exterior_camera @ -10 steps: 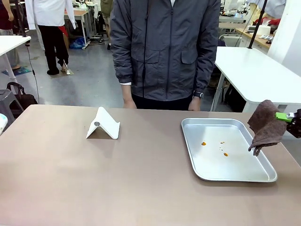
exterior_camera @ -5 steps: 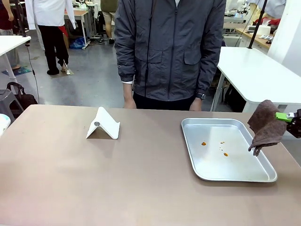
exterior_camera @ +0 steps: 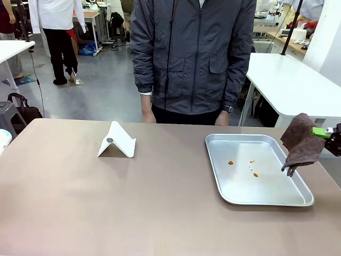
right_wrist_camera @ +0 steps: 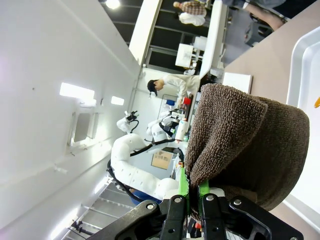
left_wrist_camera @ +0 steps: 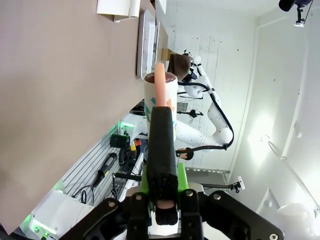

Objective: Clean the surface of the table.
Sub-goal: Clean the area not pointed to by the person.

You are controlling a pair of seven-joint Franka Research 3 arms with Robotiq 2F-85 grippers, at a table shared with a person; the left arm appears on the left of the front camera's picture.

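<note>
Table (exterior_camera: 106, 202), taupe-brown, takes up the whole lower half of the front view, edge to edge. We see a person (exterior_camera: 192, 53) in a dark grey jacket standing at its far side, upper centre, arms down.

Silver tray (exterior_camera: 214, 172) lies on the table, lower right of frame, long side running away from us. A brown towelling cloth (exterior_camera: 301, 141) hangs at the right edge of frame, over the tray's right rim, lower corner drooping toward it; can't tell if it touches. R gripper (exterior_camera: 322, 132) comes in from the right edge, fingers pressed together on the cloth's upper fold.

White folded stand (exterior_camera: 117, 141) sits left of centre, well apart from the tray.

L wrist view, centre: L gripper (left_wrist_camera: 162, 115) is clamped shut on what looks like a white printed cup (left_wrist_camera: 171, 92), table surface along the frame's left.

Few small orange spots (exterior_camera: 230, 162) mid-tray.
</note>
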